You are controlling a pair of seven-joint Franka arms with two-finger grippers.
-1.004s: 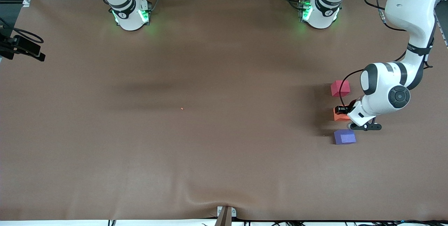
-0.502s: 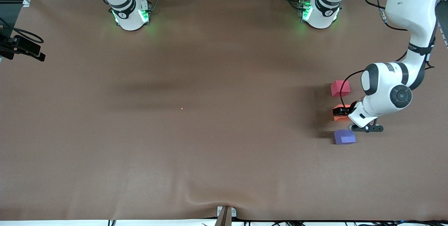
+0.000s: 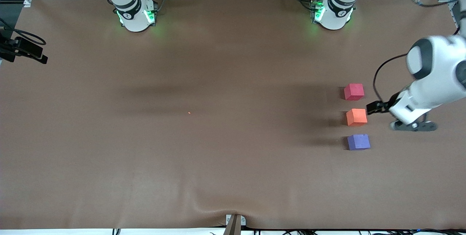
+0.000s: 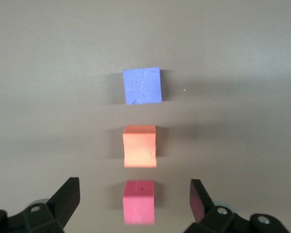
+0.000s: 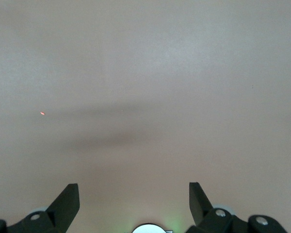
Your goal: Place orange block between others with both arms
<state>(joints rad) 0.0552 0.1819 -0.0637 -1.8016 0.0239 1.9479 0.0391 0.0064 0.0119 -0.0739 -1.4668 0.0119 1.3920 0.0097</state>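
Note:
Three cubes stand in a row on the brown table near the left arm's end. The orange block sits between the others: the pinkish-red cube farther from the front camera and the purple-blue cube nearer. My left gripper hangs open in the air beside the row and holds nothing. In the right wrist view my right gripper is open and empty above bare table; the front view shows it at its left edge.
A tiny orange speck lies mid-table. My black right gripper sticks in at the right arm's end. A small bracket sits at the table's near edge. Both green-lit bases stand along the far edge.
My left gripper opened and let go of the orange block, then rose and drew back toward the left arm's end. The orange block stays between the other two cubes.

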